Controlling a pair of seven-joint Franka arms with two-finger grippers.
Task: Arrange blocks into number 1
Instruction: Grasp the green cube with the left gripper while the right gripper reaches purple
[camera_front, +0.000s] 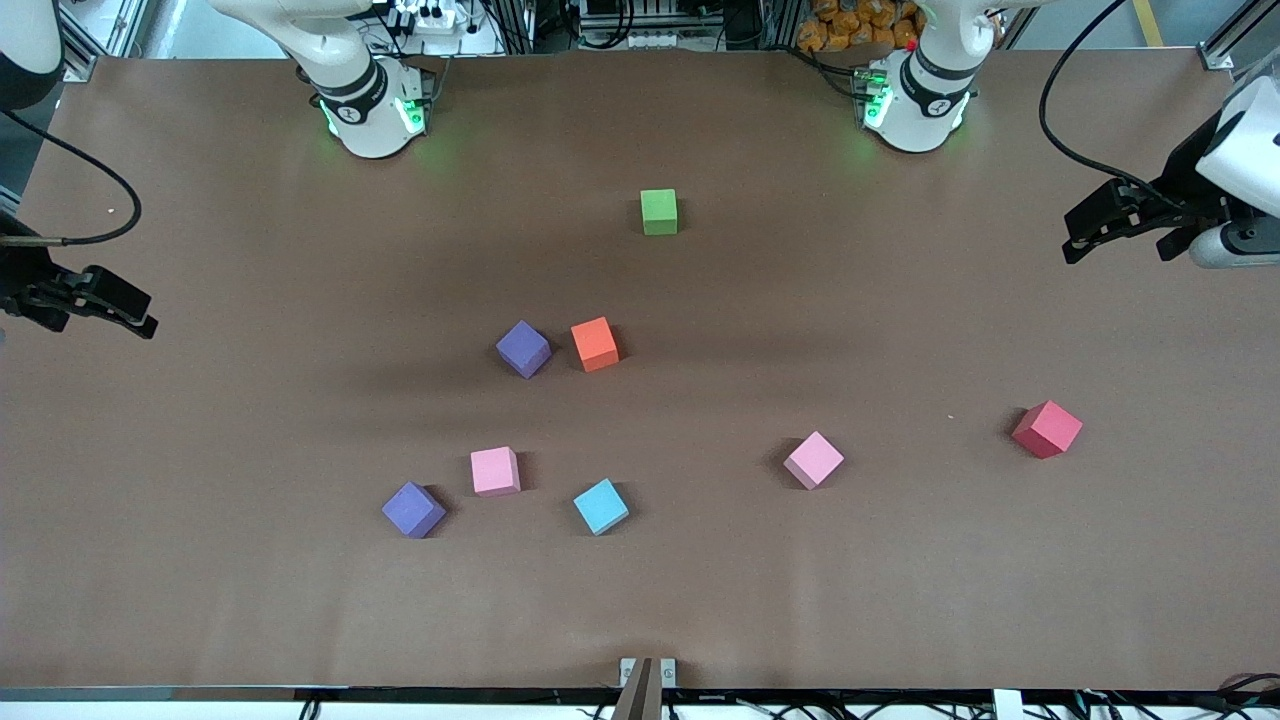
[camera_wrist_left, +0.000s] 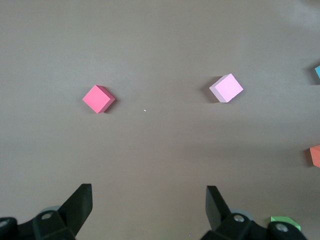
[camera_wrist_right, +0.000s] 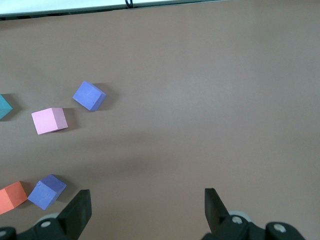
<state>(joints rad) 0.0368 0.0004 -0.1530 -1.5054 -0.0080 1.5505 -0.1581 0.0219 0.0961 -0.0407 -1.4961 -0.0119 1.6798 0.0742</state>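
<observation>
From the left wrist I get only slivers of three blocks at the picture's border: the blue block (camera_wrist_left: 317, 73), the orange block (camera_wrist_left: 315, 156) and the green block (camera_wrist_left: 285, 222). The right wrist cuts the blue and orange ones as well.

All eight blocks are matte foam cubes lying apart on the brown table (camera_front: 900, 600), with no long axis. The green one (camera_front: 659, 211) sits square to the table edges, closest to the bases' edge. Mid-table a purple block (camera_front: 523, 348), turned cornerwise, lies just beside the orange block (camera_front: 595, 344). Nearer the camera edge lie a pink block (camera_front: 495, 471), a second purple (camera_front: 413, 509) and the blue (camera_front: 601, 506), the last two skewed. Another pink (camera_front: 813, 459) and the red block (camera_front: 1046, 428), both cornerwise, lie toward the left arm's end.

The left gripper (camera_front: 1120, 232) hangs over its end edge, fingers (camera_wrist_left: 77, 202) spread, empty. The right gripper (camera_front: 110, 305) waits over its own end edge, fingers (camera_wrist_right: 77, 210) likewise apart.
</observation>
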